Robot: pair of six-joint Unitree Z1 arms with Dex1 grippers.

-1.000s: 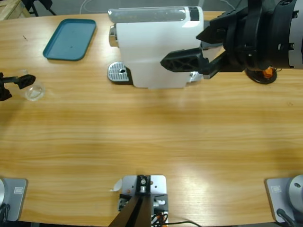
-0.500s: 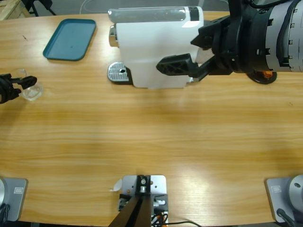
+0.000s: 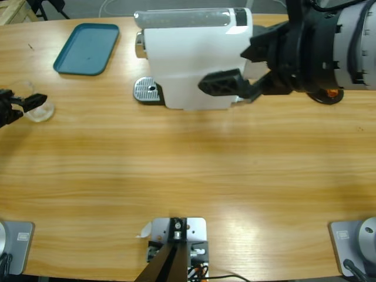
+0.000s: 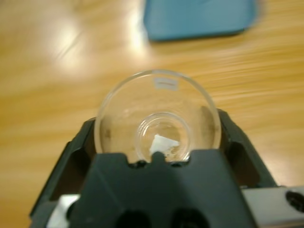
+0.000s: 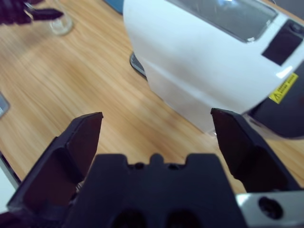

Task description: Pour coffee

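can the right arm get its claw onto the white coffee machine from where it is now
Probably yes. The right claw is open and empty, hanging close beside the white coffee machine, with its fingers overlapping the machine in the high view. The left claw is busy far off around the glass tumbler.

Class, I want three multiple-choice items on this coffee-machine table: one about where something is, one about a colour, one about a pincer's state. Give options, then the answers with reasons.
1. Where does the glass tumbler stand?
A. On the drip grate
B. On the tray
C. Near the table's left edge, between the left pincer's jaws

2. What colour is the tray?
A. Teal blue
B. Red
C. White

3. How is the right pincer?
A. Shut on the tumbler
B. Open, holding nothing
C. Shut on the tray

Answers:
1 C, the left wrist view shows the tumbler between the jaws, far from the coffee machine.
2 A, the high view shows a teal tray on the wooden table.
3 B, the right wrist view shows wide-spread jaws with only table and machine beyond.
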